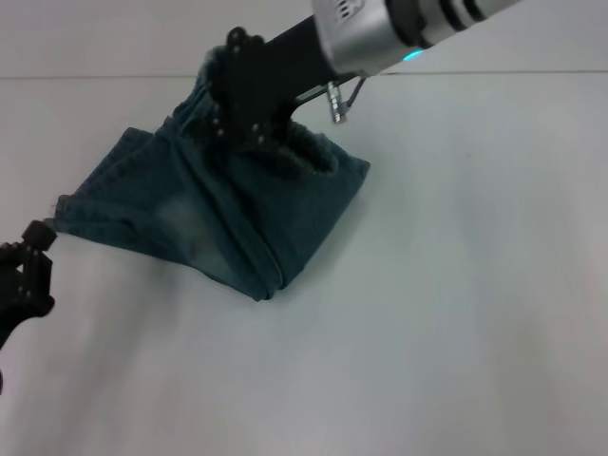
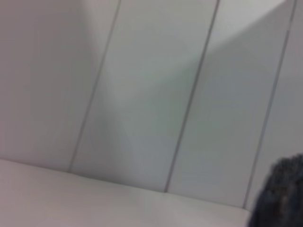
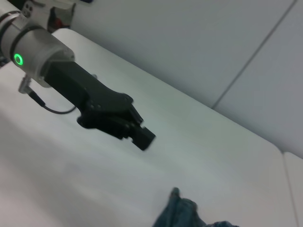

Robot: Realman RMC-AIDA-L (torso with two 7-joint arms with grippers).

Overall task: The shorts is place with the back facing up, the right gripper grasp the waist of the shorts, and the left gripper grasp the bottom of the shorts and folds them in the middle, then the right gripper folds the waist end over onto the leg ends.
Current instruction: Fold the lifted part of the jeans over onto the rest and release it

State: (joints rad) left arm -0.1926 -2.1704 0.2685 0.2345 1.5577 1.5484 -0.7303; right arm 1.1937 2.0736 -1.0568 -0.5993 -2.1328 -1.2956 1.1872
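The blue-green denim shorts (image 1: 218,218) lie folded in half on the white table (image 1: 456,313), rising like a tent toward the far end. My right gripper (image 1: 245,114) is at that far end, shut on the ruffled waist (image 1: 309,157). The leg ends (image 1: 85,217) form the left edge of the fabric. My left gripper (image 1: 43,269) is at the near left, just off the hem corner, shut and holding nothing. The right wrist view shows that left gripper (image 3: 144,137) over bare table and a scrap of the shorts (image 3: 182,213).
A panelled wall (image 2: 151,94) stands behind the table; its far edge (image 1: 532,72) runs across the back. A dark blurred shape (image 2: 281,196) fills one corner of the left wrist view. The left arm's cable (image 3: 47,106) hangs by its wrist.
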